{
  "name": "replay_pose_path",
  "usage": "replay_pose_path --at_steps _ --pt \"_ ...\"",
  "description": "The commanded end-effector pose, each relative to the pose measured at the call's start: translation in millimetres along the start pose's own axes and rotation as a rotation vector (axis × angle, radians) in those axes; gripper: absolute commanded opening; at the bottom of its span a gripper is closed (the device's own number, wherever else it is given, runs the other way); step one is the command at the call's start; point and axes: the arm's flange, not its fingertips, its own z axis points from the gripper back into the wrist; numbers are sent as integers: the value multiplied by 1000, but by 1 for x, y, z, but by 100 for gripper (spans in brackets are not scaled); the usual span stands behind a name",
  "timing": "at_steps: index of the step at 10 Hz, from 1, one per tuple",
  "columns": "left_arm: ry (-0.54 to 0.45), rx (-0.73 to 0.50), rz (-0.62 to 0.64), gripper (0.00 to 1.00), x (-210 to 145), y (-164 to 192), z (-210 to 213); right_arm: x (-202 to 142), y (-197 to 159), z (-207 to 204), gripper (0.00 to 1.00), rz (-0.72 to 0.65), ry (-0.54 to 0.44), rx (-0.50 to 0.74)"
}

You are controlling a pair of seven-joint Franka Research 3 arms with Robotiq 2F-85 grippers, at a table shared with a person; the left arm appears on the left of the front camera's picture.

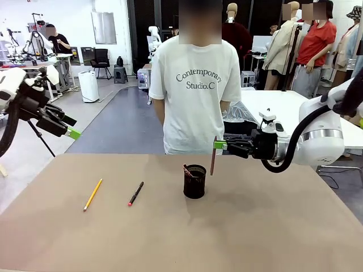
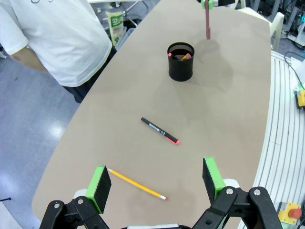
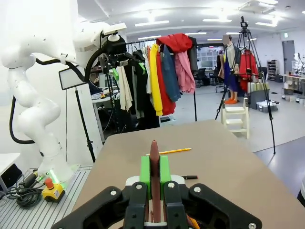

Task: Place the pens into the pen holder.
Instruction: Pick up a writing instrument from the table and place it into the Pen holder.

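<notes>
Left pincer (image 2: 156,180) hangs released, jaws wide, high off the table's (image 1: 272,226) left side. Below it the yellow pencil (image 1: 93,194) and the black pen (image 1: 136,193) lie flat, apart from each other, with bare table all around, so I judge both are open to a top-down pick. The pen holder (image 1: 194,182) stands mid-table with sticks already inside. Just to its right the reddish-brown pen (image 1: 212,158) hangs upright, clenched in the right pincer (image 1: 220,145), beside the rim rather than over it. Step in hand: insertion. Next I must shift it over the mouth, lower, release. The person (image 1: 194,96) stands close at the far edge.
</notes>
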Motion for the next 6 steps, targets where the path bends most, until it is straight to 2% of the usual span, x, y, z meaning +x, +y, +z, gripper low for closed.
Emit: replay_pose_path --at_steps 1,6 --pt "-6 -4 -2 100 0 0 1 -9 -6 -15 0 56 -48 -20" --pt "-6 -4 -2 100 0 0 1 -12 -35 -39 0 141 -76 -75"
